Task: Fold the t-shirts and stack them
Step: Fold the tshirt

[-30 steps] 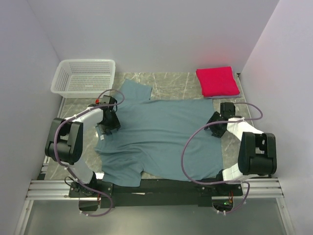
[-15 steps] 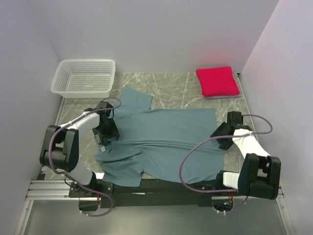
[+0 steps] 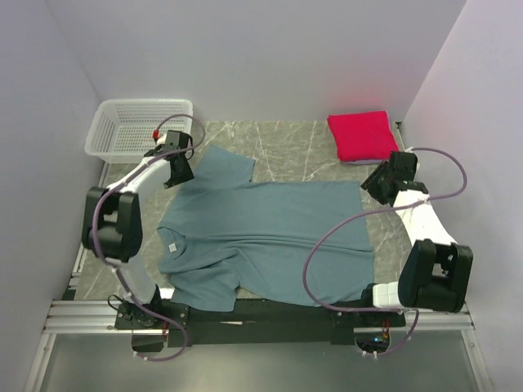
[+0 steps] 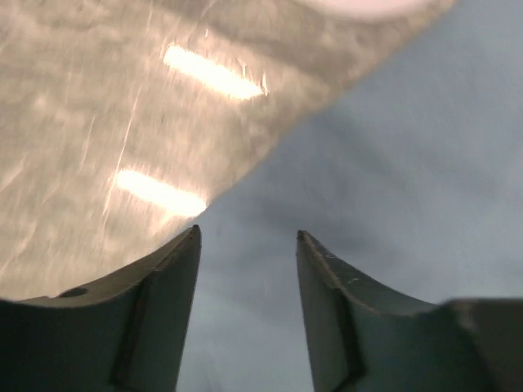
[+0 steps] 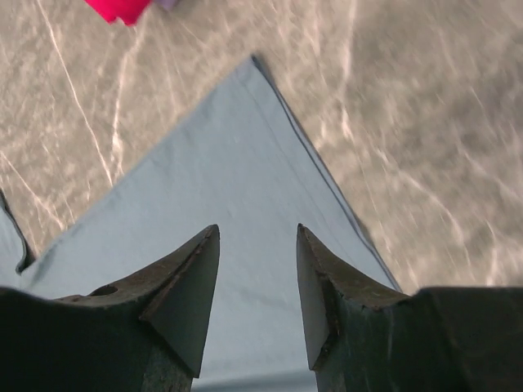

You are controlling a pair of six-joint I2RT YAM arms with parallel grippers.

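Note:
The teal-blue t-shirt (image 3: pixel 270 233) lies spread on the marble table, collar to the left, hem to the right. The crimson-pink t-shirt (image 3: pixel 364 135) lies folded at the far right, with a thin pale lavender edge (image 3: pixel 368 161) under it. My left gripper (image 3: pixel 180 171) is open over the shirt's far left sleeve; in the left wrist view (image 4: pixel 248 233) the teal cloth (image 4: pixel 392 163) lies between its jaws. My right gripper (image 3: pixel 377 181) is open above the shirt's far right corner (image 5: pixel 245 147). Neither gripper holds anything.
A white mesh basket (image 3: pixel 140 126) stands at the far left, close behind my left gripper. Bare marble (image 3: pixel 294 143) shows between basket and folded pile. Walls close in on the left, back and right. The crimson pile's corner (image 5: pixel 118 8) shows in the right wrist view.
Both grippers have moved away from me: the left from the collar area to the far sleeve, the right from the shirt's right edge to its far corner. The shirt still lies creased.

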